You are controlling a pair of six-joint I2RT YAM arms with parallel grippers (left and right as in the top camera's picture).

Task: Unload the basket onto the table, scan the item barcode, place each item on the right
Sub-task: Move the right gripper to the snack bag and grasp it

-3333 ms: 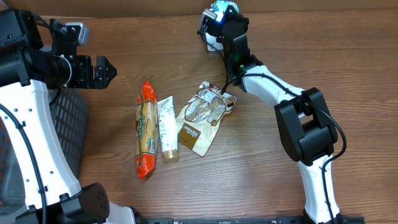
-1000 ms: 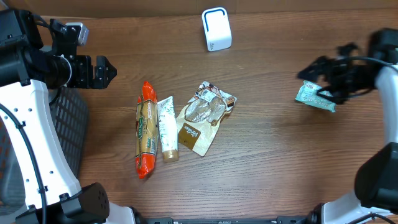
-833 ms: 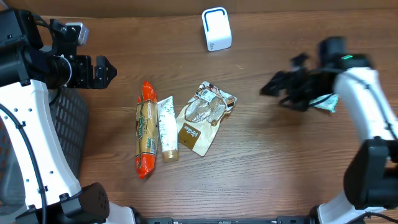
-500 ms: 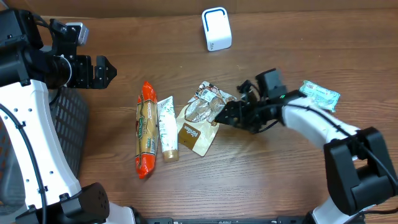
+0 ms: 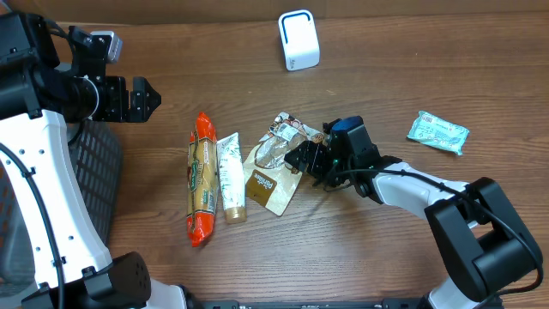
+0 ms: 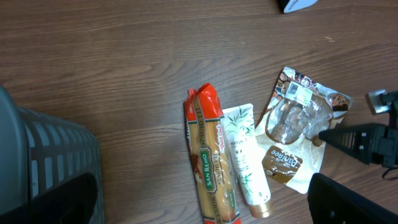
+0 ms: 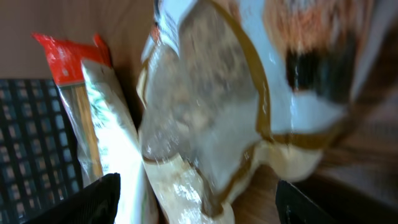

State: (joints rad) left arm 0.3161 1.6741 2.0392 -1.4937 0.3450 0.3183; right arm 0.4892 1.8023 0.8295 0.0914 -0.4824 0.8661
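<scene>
San Remo packet (image 6: 210, 168): centre, toward 6 o'clock
Leaf-print tube (image 6: 245, 158): touching packet's 3 o'clock side
Snack pouch (image 6: 297, 132): 3 o'clock
Dark basket (image 6: 43, 158): 8 o'clock
White scanner (image 6: 297, 4): 1 o'clock edge

- Mid-table, side by side: long packet (image 5: 201, 178) leftmost, tube (image 5: 230, 178) right up against it, pouch (image 5: 273, 167) just right of the tube.
- Scanner (image 5: 298, 40) sits behind the pouch, by the far edge.
- Small packet (image 5: 438, 131) lies well off right.
- Basket (image 5: 96, 172) is far left.
- Right gripper (image 5: 302, 157) is at the pouch's right edge.

Even diffuse light, fairly bright; shadows soft, short. Overhead, left wrist views sharp. Right wrist view blurred throughout; glare patches on pouch (image 7: 205, 143) film.
</scene>
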